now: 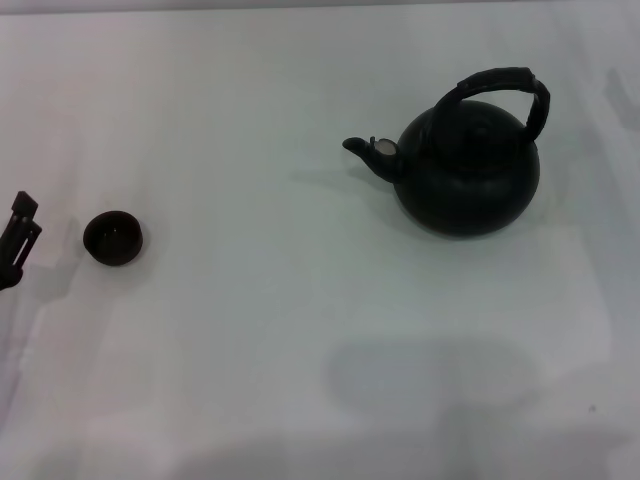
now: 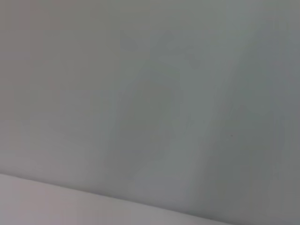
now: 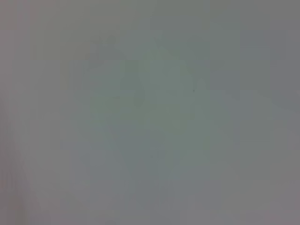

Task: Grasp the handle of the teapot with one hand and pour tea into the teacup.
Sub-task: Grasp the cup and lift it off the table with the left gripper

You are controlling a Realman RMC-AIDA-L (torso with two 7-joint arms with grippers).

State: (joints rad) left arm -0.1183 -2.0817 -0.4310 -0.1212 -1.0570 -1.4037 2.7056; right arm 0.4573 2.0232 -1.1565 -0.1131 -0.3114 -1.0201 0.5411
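Upright, teapot (image 1: 467,170) spout points toward teacup (image 1: 112,238), well apart; left gripper (image 1: 18,236) beside teacup, finger state unclear

A plain white table (image 1: 300,330) fills all views.

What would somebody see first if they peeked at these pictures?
First, the big round black teapot on the robot's right side of the white table, with its arched handle on top and its spout pointing toward the robot's left. Far off on the left sits the tiny dark teacup, well apart from the pot. Beside the cup, at the table's left edge, waits the left gripper.
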